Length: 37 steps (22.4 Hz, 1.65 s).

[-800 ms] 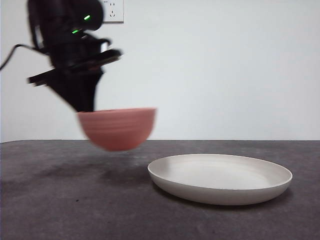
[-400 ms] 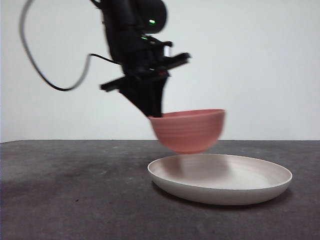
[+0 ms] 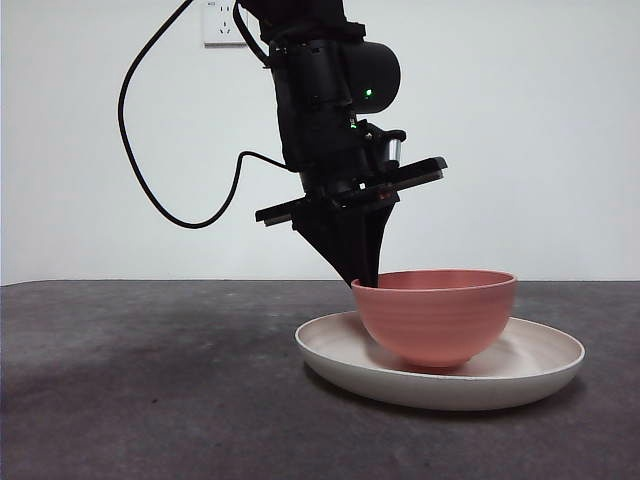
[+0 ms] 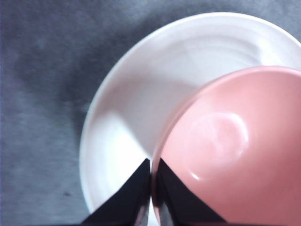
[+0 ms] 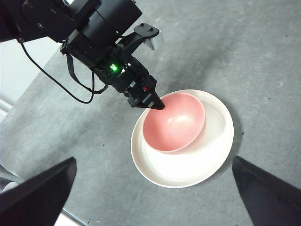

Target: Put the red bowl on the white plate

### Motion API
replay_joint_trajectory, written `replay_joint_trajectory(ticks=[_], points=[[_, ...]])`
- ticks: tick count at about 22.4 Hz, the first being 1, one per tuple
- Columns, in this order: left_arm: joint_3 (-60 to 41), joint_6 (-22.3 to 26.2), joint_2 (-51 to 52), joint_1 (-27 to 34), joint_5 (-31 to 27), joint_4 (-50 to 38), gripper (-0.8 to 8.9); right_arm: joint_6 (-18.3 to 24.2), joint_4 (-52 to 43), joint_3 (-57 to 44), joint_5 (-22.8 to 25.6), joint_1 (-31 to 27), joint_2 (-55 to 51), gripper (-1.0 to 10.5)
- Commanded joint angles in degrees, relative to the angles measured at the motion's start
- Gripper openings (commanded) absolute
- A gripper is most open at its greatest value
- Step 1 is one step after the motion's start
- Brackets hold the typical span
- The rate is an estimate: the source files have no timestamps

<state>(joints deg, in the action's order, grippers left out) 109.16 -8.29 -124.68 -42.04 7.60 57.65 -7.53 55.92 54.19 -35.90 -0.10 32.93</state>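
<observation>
two things of the task are seen together on the dark grey table [image 3: 150, 390]: the red bowl [image 3: 437, 315] is set upright inside the white plate [image 3: 545, 370], its base touching the plate's floor, slightly toward the left of the plate's middle as seen from the front. the bowl's rim is pinched by the left claw [image 3: 362, 275], whose two black jaws are drawn narrow on the wall, one inside and one outside, as shown in the left wrist view [image 4: 151, 172]. the bowl is seen empty. the right claw [image 5: 155, 197] is held high above the table, well apart from the plate, its jaws spread wide with nothing between them.
</observation>
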Motion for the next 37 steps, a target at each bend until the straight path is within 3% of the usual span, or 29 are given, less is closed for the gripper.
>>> replay_joint_trajectory(ticks=[1, 5, 8, 10, 15, 22, 29, 37], points=[[1.77, 0.35, -1.25, -0.81, -2.14, -0.07, 0.24, 0.42, -0.57, 0.98, -0.15, 0.02, 0.28, 6.3], [1.77, 0.24, -1.25, -0.81, -1.73, 0.20, 1.27, 0.44, -0.57, 0.98, -0.15, 0.02, 0.28, 6.3], [1.90, 0.17, -1.22, -0.79, -1.14, 0.04, 3.55, 0.44, -0.55, 0.98, -0.13, 0.02, 0.28, 6.3], [2.95, 0.44, -1.22, -0.76, -1.11, 1.90, 4.39, 0.44, -0.57, 0.98, -0.13, 0.02, 0.28, 6.3], [6.51, 3.30, 1.25, -0.79, -1.11, 7.30, 4.42, 0.44, -0.57, 0.98, -0.13, 0.02, 0.28, 6.3], [6.49, 8.87, 15.47, -0.81, -1.16, 13.05, 4.86, 0.46, -0.57, 0.98, -0.13, 0.02, 0.28, 6.3], [4.22, 10.56, 28.26, -0.17, -1.16, 18.23, 5.31, 0.52, -0.61, 0.98, -0.11, 0.02, 0.28, 6.3], [-20.48, 14.75, 49.22, 0.90, -0.24, 8.39, 5.63, 0.98, -0.66, 0.98, -0.09, 0.02, 0.28, 6.3]])
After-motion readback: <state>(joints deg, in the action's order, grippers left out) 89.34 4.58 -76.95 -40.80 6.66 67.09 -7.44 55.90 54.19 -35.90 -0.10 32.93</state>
